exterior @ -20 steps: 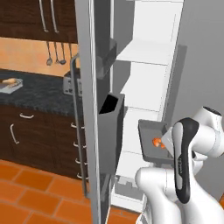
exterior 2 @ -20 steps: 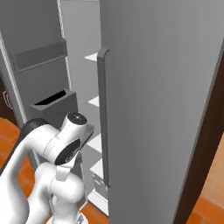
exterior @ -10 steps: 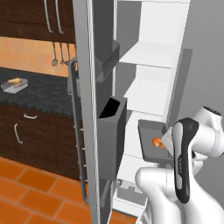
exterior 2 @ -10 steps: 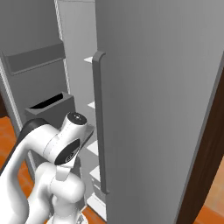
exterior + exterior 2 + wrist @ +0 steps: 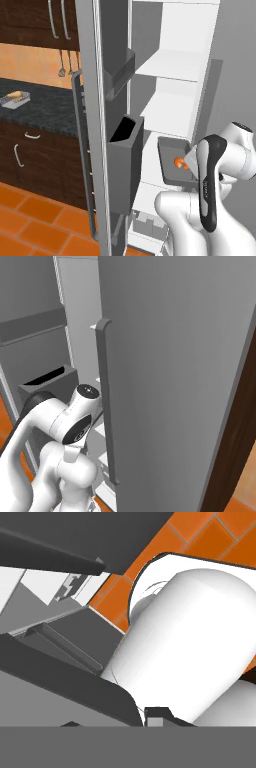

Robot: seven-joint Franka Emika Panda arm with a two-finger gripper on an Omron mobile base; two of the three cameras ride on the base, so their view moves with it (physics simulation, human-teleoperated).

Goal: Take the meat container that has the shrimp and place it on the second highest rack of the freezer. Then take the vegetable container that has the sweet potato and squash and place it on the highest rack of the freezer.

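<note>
The tall grey side-by-side freezer (image 5: 170, 75) stands open, its white shelves bare above. The dark grey rectangular meat container (image 5: 172, 162) sits low in front of the shelf stack, just beside the white arm, carrying the tiny curled bright-orange shrimp (image 5: 178, 161). The end effector is closed on the container's edge. A second small grey container (image 5: 14, 98) rests on the dark speckled counter (image 5: 45, 107), well apart.

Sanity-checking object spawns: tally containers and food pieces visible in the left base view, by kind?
Containers: 2, the grey tray in the freezer opening, and the tray on the counter
Shrimp: 1
Orange-brown piece in the counter tray: 1
Total: 4
</note>
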